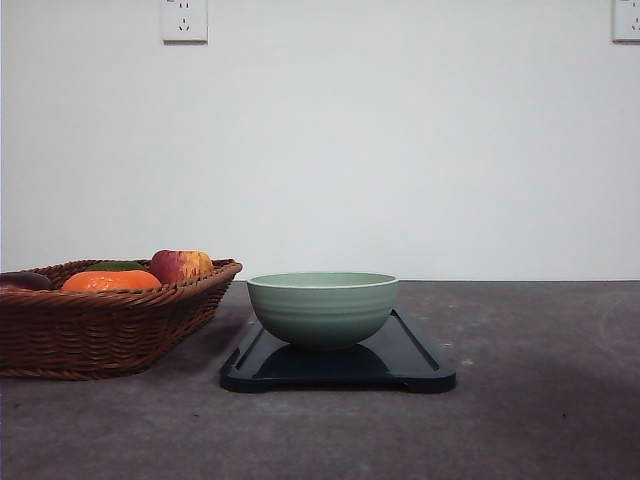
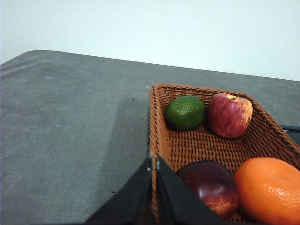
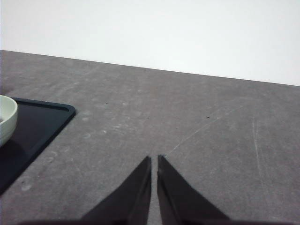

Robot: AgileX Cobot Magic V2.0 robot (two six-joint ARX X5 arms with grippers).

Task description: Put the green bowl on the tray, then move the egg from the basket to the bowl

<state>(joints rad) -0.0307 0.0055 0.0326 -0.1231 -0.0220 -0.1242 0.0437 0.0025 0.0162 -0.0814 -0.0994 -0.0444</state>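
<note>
Now green bowl (image 1: 322, 308) on tray (image 1: 415, 358).

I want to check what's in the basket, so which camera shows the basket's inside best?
The left wrist view: it looks down into the basket, showing a green fruit, an apple, a dark red fruit and an orange fruit. The front view shows its side wall, fruit tops peeking over. No egg is visible.

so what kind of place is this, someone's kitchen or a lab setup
Probably a lab or test bench, not a kitchen: a bare grey table, a plain white wall with sockets, and only staged props, the basket and green bowl on its tray.
</note>
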